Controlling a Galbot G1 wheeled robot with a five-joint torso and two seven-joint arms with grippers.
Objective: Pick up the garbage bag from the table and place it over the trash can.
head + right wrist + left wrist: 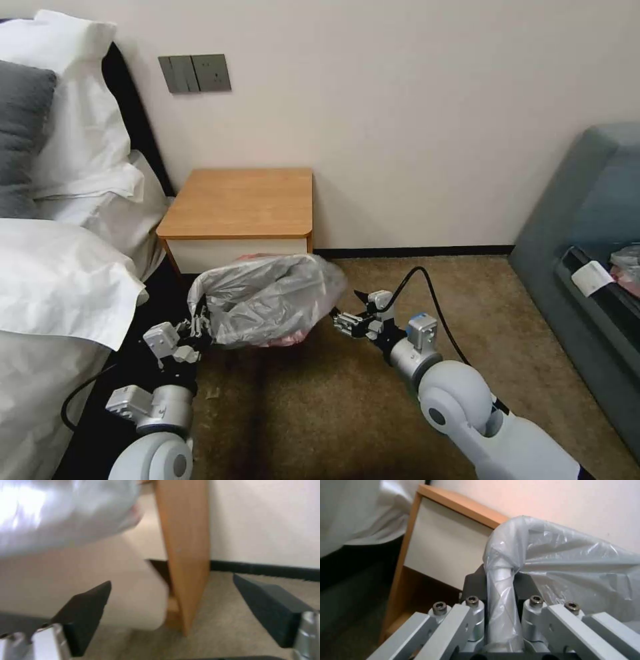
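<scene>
The grey translucent garbage bag (267,300) is puffed out low in front of the table (240,200), with a pink band at its lower edge. It covers the trash can in the head view. My left gripper (197,327) is at the bag's left side, shut on a fold of the bag (501,597). My right gripper (341,320) sits just off the bag's right side, open with nothing between its fingers (83,610). In the right wrist view the cream trash can (126,600) stands under the bag (60,512), beside the table's wooden side (183,542).
A bed with white bedding (60,280) is close on the left, next to my left arm. A grey sofa (587,233) stands on the right with a white card (592,277) on it. Brown carpet (320,413) lies in front.
</scene>
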